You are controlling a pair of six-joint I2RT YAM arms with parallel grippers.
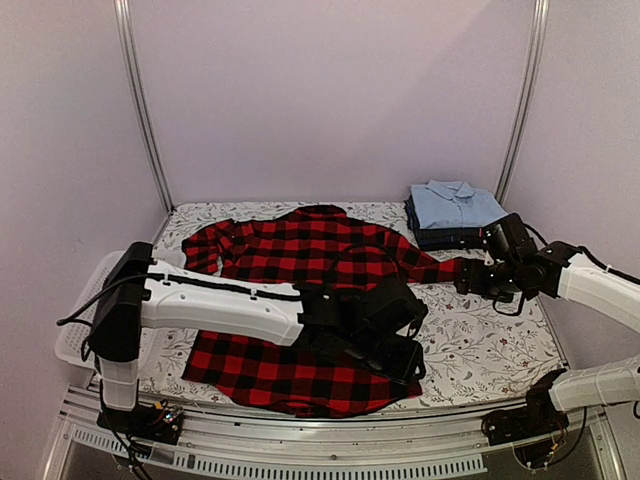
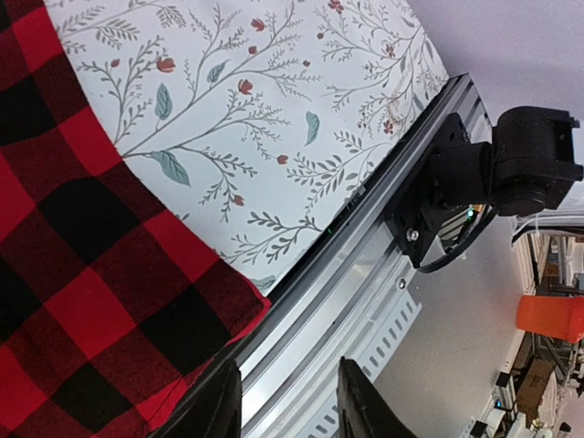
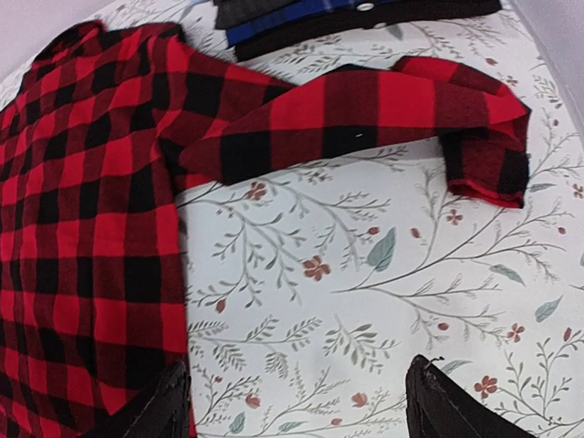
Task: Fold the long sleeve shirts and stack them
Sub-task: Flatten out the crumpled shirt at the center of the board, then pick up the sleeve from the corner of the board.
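Note:
The red-and-black check shirt (image 1: 290, 250) lies spread on the floral cloth, collar at the back and hem at the near edge. My left gripper (image 1: 405, 360) hovers over its near right hem corner (image 2: 100, 274). It is open and empty (image 2: 287, 401), with its fingertips above the table's front rail. My right gripper (image 1: 472, 280) is open wide and empty (image 3: 297, 411). It is over bare cloth in front of the shirt's right sleeve (image 3: 365, 119), whose cuff (image 3: 488, 160) is folded over. A folded light blue shirt (image 1: 455, 203) tops the dark navy shirts (image 1: 445, 238) at the back right.
A white mesh basket (image 1: 80, 325) sits off the table's left edge. The metal front rail (image 2: 347, 274) runs along the near side, with the right arm's base (image 2: 497, 173) on it. The folded stack's edge (image 3: 301, 20) shows just behind the sleeve.

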